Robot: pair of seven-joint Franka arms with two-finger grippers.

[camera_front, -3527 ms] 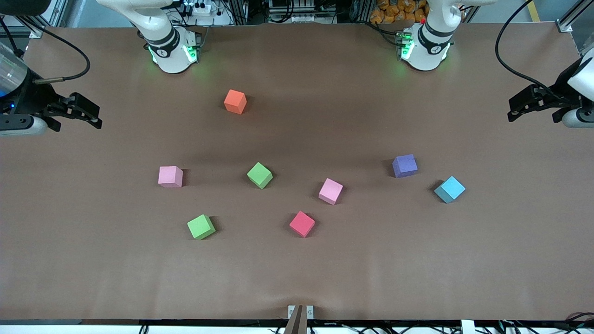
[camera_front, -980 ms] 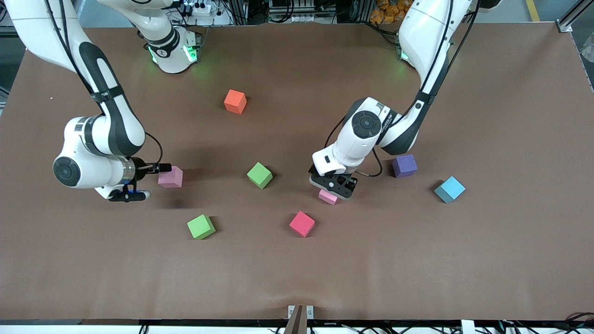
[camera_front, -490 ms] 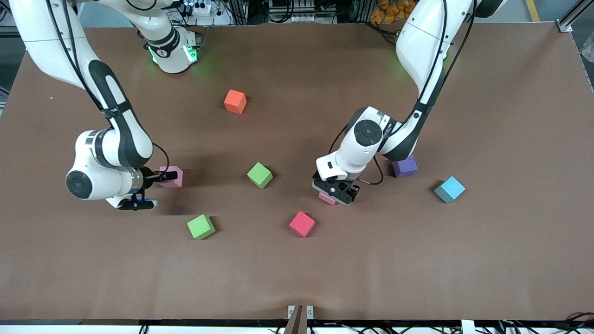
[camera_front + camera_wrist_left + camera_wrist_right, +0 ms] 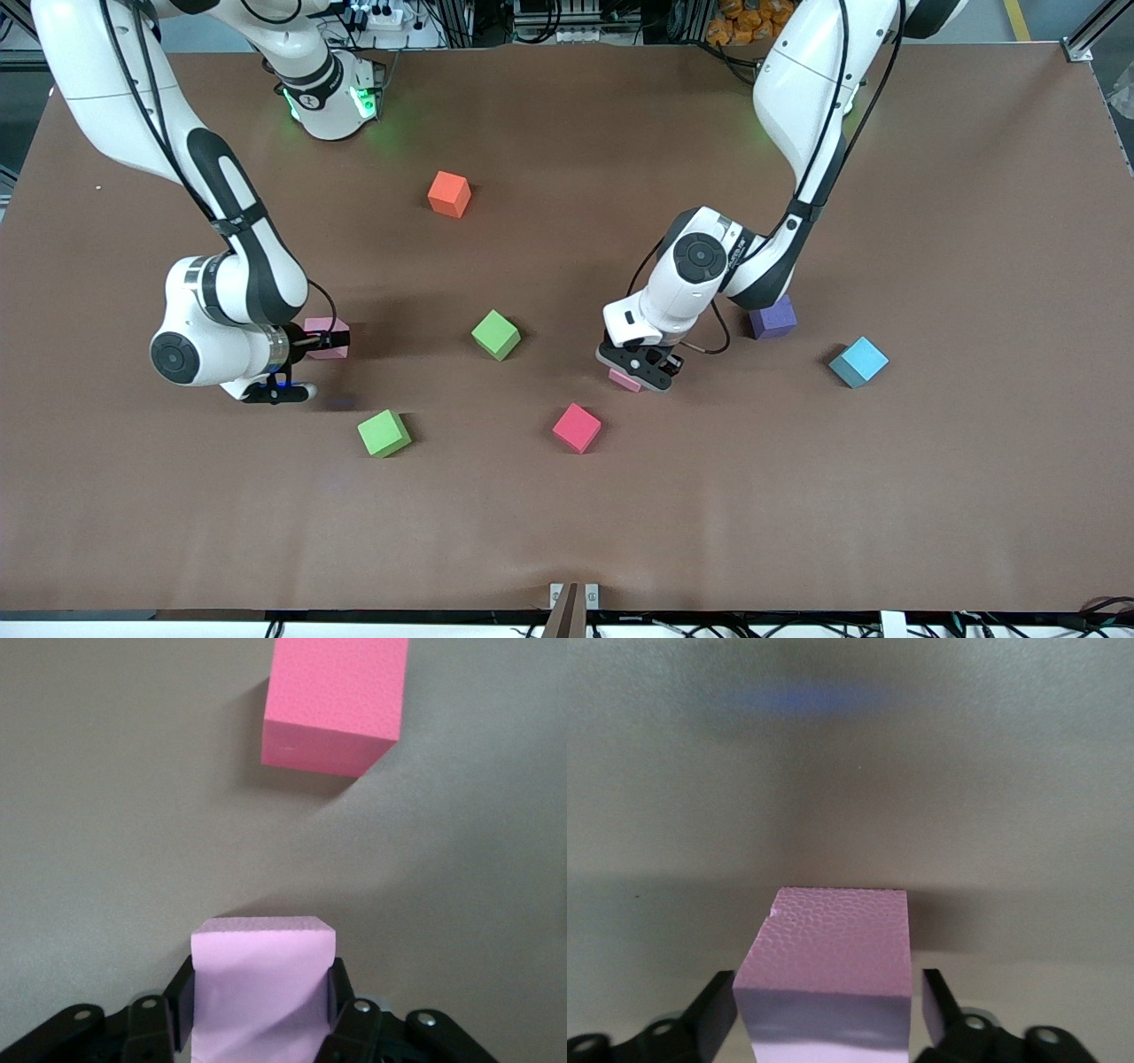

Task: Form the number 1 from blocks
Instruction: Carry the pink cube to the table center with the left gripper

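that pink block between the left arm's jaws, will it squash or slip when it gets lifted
The light pink block looks matte and foam-like, so it is probably light and may give slightly under squeeze. Its flat faces sit square between the left gripper jaws, which are tight against its sides, so slipping seems unlikely. As a cube it should not roll.

The brown surface [image 4: 567,514] carries eight foam blocks. An orange block [image 4: 449,194] lies at about 11 o'clock from the middle, a purple block [image 4: 772,317] and a light blue block [image 4: 858,361] toward 3 o'clock, and a light pink block [image 4: 328,338] toward 9 o'clock. Nearer the middle sit a green block [image 4: 495,334], a second light pink block [image 4: 624,381], a red-pink block [image 4: 577,428] at 6 o'clock and another green block [image 4: 384,432] at 8 o'clock.
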